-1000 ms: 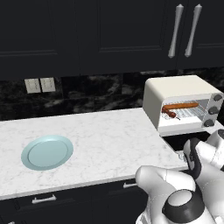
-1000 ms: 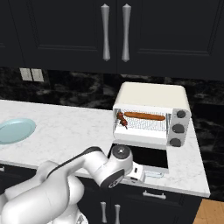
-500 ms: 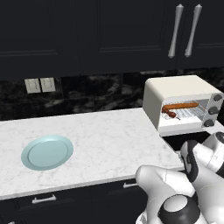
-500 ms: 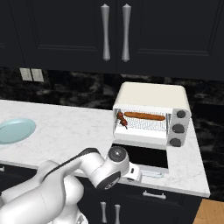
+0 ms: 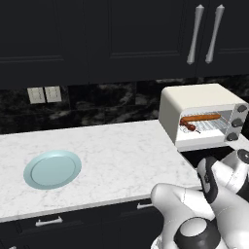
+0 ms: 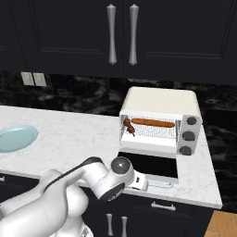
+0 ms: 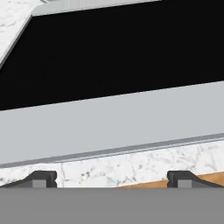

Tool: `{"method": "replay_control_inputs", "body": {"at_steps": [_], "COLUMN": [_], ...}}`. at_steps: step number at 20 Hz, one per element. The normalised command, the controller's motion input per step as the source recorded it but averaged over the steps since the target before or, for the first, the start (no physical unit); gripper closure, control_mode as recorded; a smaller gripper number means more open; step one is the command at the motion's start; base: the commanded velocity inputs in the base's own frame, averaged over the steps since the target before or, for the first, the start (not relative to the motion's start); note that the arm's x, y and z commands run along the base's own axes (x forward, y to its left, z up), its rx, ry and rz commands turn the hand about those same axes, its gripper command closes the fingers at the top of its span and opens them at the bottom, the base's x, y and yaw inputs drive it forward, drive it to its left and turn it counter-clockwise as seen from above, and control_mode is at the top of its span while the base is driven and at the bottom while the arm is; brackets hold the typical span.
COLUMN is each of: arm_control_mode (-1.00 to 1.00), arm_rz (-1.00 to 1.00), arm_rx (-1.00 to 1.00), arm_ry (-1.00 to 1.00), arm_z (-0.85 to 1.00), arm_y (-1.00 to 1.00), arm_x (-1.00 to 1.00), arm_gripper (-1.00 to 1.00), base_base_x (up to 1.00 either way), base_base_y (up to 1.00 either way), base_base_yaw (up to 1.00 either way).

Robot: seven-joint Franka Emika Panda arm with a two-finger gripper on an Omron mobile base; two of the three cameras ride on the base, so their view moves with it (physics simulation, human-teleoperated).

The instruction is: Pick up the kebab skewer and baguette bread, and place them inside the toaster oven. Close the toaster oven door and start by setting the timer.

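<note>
My tool (image 7: 112, 179) wide open, nothing held, hovering low over oven door (image 6: 148, 165), which lies flat open at surface (image 6: 69, 134) front edge. Skewer (image 6: 129, 127) and baguette (image 6: 153, 123) already on rack inside oven (image 6: 159, 102). Plate (image 5: 52, 168) sits toward surface's left end.

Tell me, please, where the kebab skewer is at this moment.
The kebab skewer lies on the wire rack inside the toaster oven, at the left end, just below the baguette bread. The toaster oven door hangs open.
</note>
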Motion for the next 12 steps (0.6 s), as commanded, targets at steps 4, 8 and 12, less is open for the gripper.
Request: {"method": "replay_control_inputs", "body": {"at_steps": [4, 8, 12], "arm_control_mode": [-1.0, -1.0, -1.0], "arm_rz": [0.0, 0.0, 0.0], "arm_rx": [0.0, 0.0, 0.0], "arm_ry": [-0.05, -0.03, -0.02], "arm_z": [0.0, 0.0, 0.0], "arm_y": [0.0, 0.0, 0.0], "arm_x": [0.21, 0.17, 0.11], "arm_gripper": [-1.0, -1.0, -1.0], "base_base_x": [0.0, 0.0, 0.0], "base_base_y": [0.0, 0.0, 0.0], "base_base_yaw": [0.0, 0.0, 0.0]}}
